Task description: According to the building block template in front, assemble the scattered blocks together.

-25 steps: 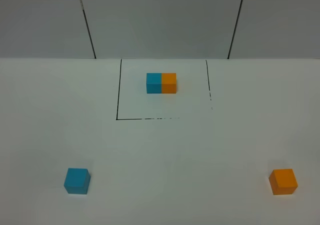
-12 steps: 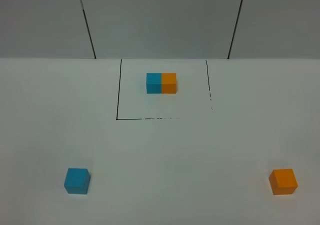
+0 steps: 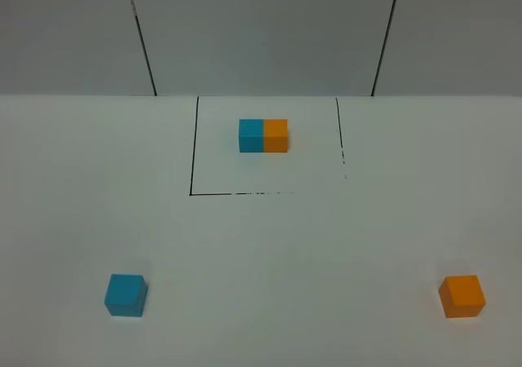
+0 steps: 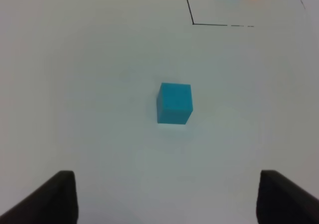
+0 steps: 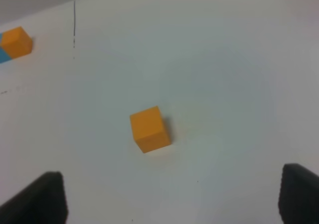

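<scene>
2 loose cubes are sitting well apart on the near table: blue cube (image 3: 125,294) left, orange cube (image 3: 462,296) right. The blue-orange template (image 3: 263,135) is resting farther back. The left gripper (image 4: 167,194) and right gripper (image 5: 174,190) are gaping wide, holding nothing. Grasping seems not yet begun; each needs lowering squarely over its cube. Only the fingertips are showing.

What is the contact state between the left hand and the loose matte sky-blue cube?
Apart. The left wrist view shows bare white table between the open left hand and the loose matte sky-blue cube.
</scene>
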`<state>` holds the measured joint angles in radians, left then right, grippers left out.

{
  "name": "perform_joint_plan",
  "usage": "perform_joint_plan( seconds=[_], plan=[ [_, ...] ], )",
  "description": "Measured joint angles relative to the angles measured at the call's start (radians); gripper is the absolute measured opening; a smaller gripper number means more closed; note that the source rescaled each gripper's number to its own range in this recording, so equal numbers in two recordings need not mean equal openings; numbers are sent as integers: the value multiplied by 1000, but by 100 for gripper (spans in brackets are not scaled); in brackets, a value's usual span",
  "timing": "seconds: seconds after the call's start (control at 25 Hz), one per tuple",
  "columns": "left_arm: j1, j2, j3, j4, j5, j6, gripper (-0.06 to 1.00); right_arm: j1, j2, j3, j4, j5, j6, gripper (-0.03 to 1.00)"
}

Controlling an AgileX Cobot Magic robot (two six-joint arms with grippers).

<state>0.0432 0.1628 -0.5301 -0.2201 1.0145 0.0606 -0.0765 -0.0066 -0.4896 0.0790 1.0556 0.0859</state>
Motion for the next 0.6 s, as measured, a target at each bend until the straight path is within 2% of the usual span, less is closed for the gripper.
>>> perform_joint_plan(
  seconds=[0.24, 0.32, 0.48, 0.6],
  plan=[
    [0, 420, -96, -52, -73, 36, 74, 0, 0, 0, 0, 0, 0, 71],
    [0, 590, -139, -98, -93, 89, 77, 0, 0, 0, 0, 0, 0, 71],
    [-3, 888, -215, -240, -113, 191, 78, 0, 0, 0, 0, 0, 0, 71],
    [-63, 1099, -260, -284, -156, 214, 78, 0, 0, 0, 0, 0, 0, 71]
  ],
)
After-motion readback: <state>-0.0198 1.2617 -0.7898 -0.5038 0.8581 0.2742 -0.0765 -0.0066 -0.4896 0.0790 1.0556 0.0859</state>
